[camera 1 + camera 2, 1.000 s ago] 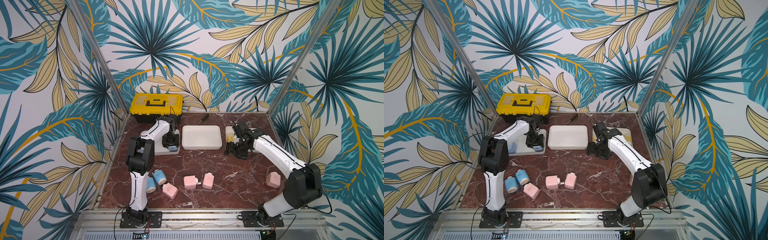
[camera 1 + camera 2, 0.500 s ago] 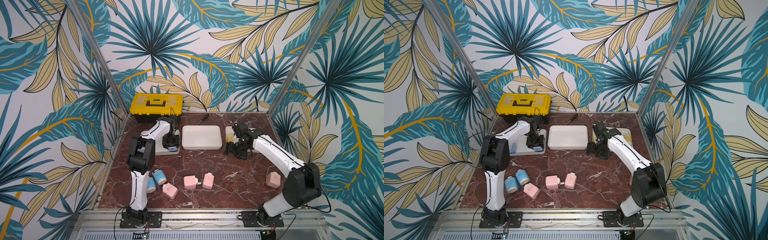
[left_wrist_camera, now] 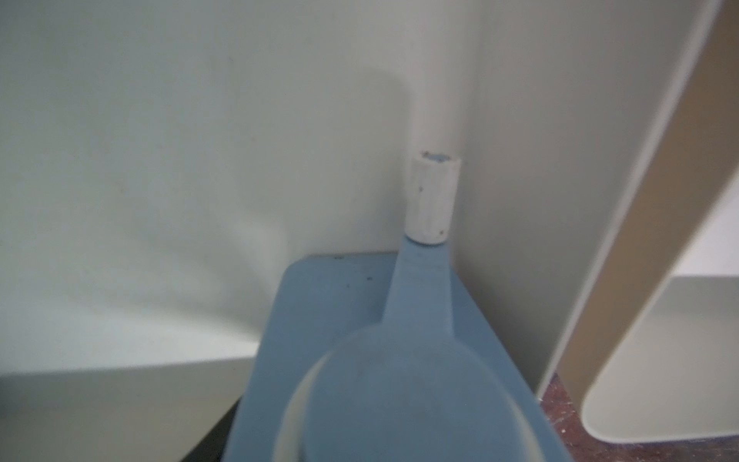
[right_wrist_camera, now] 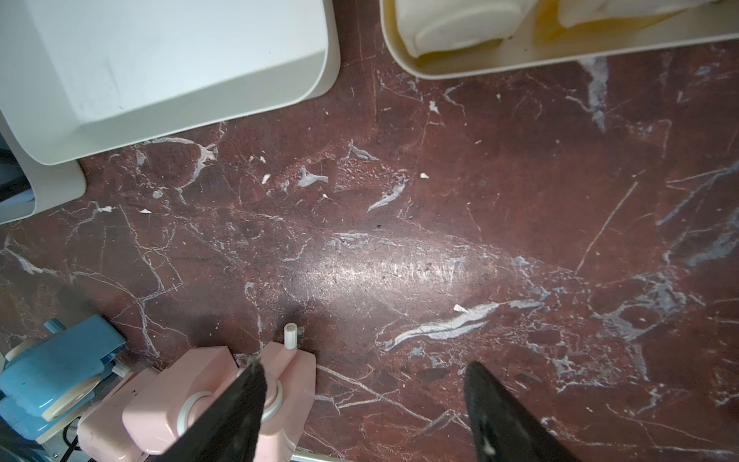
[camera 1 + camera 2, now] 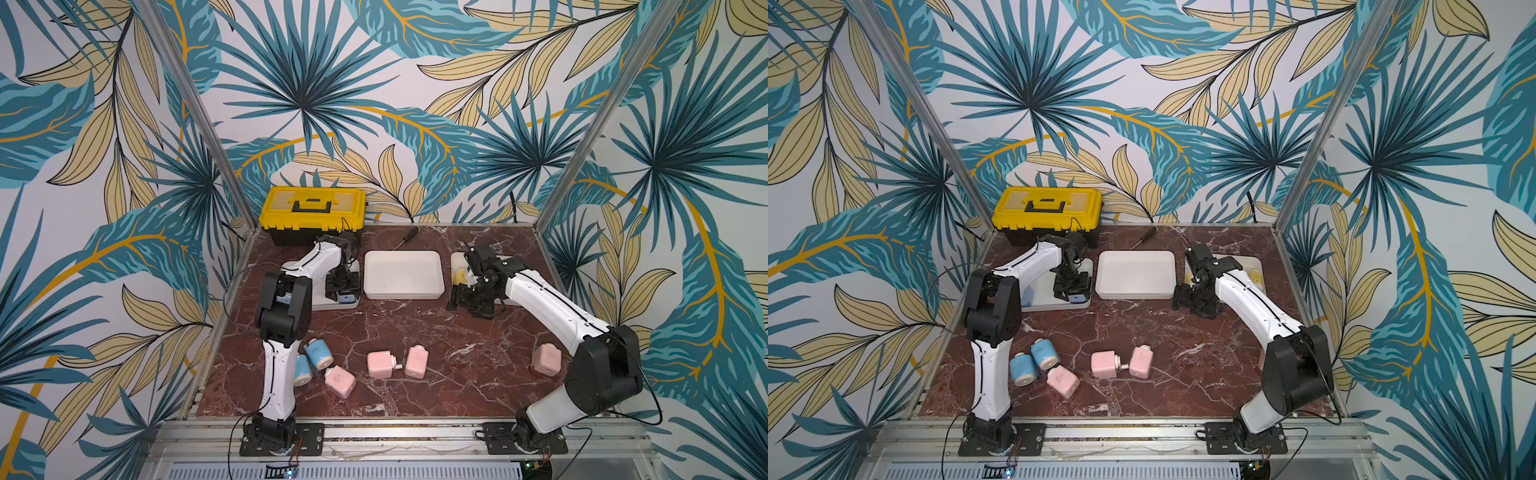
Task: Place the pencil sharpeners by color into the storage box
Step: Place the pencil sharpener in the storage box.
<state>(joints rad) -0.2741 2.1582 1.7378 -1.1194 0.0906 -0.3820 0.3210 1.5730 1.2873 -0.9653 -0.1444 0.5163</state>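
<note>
Sharpeners dominated your scene. Your left gripper [image 5: 343, 286] hung in the left tray [image 5: 322, 306] over a blue sharpener [image 3: 400, 360]; whether its jaws had let go, I could not tell. Two more blue sharpeners [image 5: 319, 353] and four pink sharpeners [image 5: 416, 362] lay on the bench [image 5: 457, 332]; yellow ones [image 5: 1255, 276] sat in the right tray. Your right gripper [image 4: 368, 408] was open, empty. They looked light, rigid and slick; you'd best pinch the flat sides.

From my seat the bare marble [image 5: 419, 324] mid-table gives open passage, blocked at 12 o'clock by the middle white tray [image 5: 402, 275], at 6 by two pink sharpeners [image 5: 397, 362] (touching in one top view).
</note>
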